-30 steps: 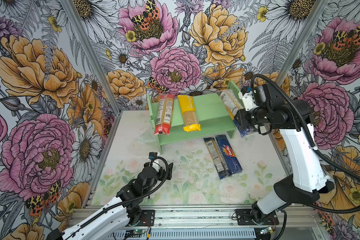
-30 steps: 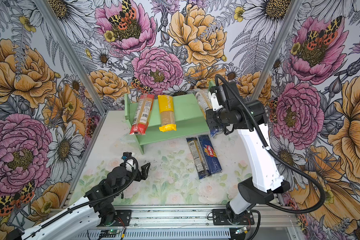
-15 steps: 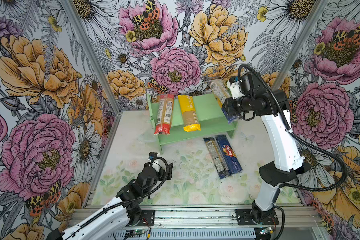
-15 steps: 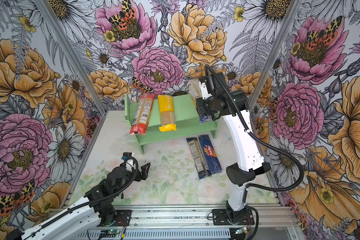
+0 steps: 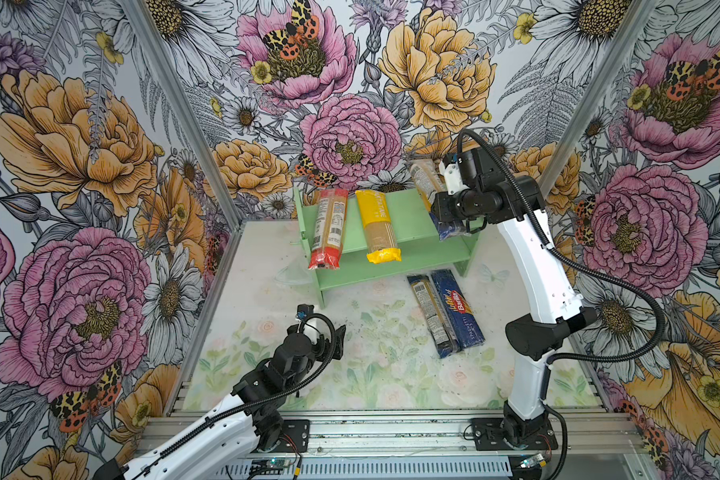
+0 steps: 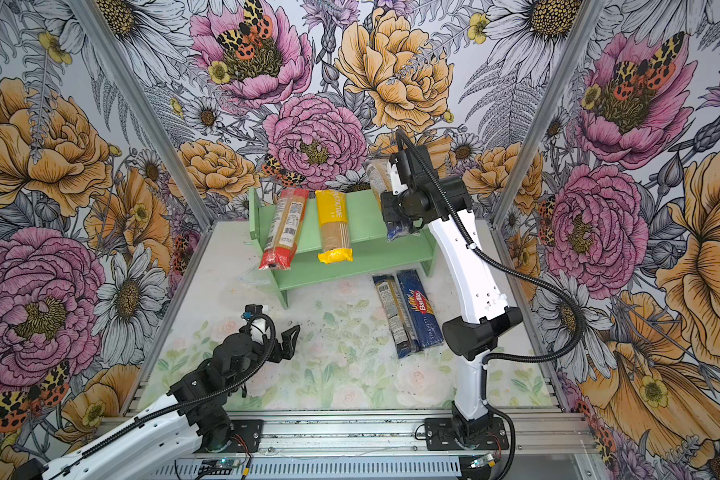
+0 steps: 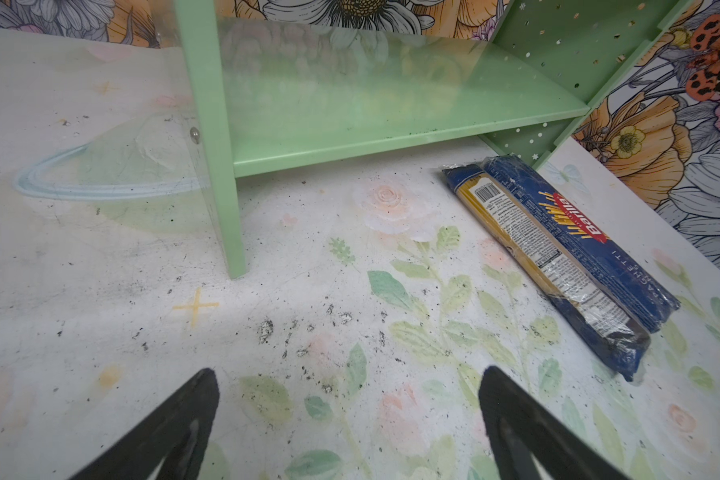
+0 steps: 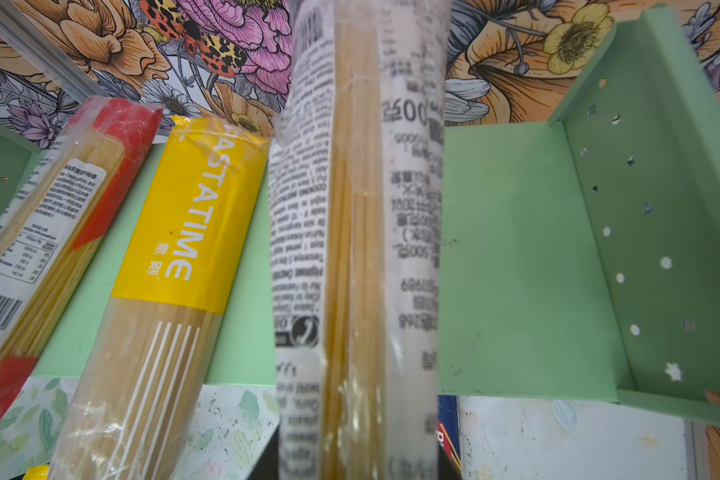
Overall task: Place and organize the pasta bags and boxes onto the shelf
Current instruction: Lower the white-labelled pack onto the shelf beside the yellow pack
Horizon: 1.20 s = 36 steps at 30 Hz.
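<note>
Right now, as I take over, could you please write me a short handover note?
Left hand: open, empty, over the table.
Right hand: shut on a blue-ended clear spaghetti bag, held over the right part of the top tier of the mint-green wooden shelf.
Done: red-ended clear bag and yellow bag lie on the top tier, overhanging its front.
Left: release the held bag; shelve the dark blue Barilla box and the second blue-ended clear bag, side by side on the table.

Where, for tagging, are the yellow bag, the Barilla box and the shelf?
yellow bag (image 5: 377,226): in a top view, its middle
Barilla box (image 5: 458,309): in a top view, its middle
shelf (image 5: 412,216): in a top view, bare top board
</note>
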### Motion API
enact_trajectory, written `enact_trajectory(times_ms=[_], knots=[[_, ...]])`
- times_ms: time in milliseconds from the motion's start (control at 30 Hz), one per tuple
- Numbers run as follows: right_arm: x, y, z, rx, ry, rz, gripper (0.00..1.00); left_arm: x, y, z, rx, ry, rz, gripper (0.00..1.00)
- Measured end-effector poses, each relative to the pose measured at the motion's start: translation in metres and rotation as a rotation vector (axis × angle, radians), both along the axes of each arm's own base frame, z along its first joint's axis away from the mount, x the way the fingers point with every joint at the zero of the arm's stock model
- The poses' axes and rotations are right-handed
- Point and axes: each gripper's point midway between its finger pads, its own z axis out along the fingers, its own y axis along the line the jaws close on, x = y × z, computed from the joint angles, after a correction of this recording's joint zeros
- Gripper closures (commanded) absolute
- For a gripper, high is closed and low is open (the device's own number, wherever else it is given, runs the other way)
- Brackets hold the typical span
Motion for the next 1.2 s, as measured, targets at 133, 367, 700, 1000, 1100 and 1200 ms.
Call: enact_trajectory(times_ms=[133, 367, 700, 1000, 1100, 1200], knots=[[0.009, 0.001, -0.014, -0.023, 0.025, -0.011, 1.00, 0.000, 0.000, 0.000, 0.000, 0.000, 0.000, 0.01], [0.023, 0.001, -0.029, -0.053, 0.033, -0.031, 1.00, 0.000, 0.000, -0.001, -0.001, 0.001, -0.002, 0.01], [0.038, -0.004, -0.039, -0.090, 0.024, -0.044, 1.00, -0.001, 0.000, 0.001, -0.005, -0.003, -0.002, 0.01], [0.051, -0.002, -0.058, -0.110, 0.046, -0.045, 0.99, -0.001, 0.001, 0.004, -0.014, -0.014, -0.001, 0.01], [0.051, -0.004, -0.058, -0.111, 0.047, -0.049, 0.91, -0.001, 0.001, 0.003, -0.015, -0.014, -0.001, 0.01], [0.052, -0.005, -0.059, -0.111, 0.049, -0.053, 0.80, -0.002, 0.002, 0.003, -0.017, -0.016, -0.001, 0.01]])
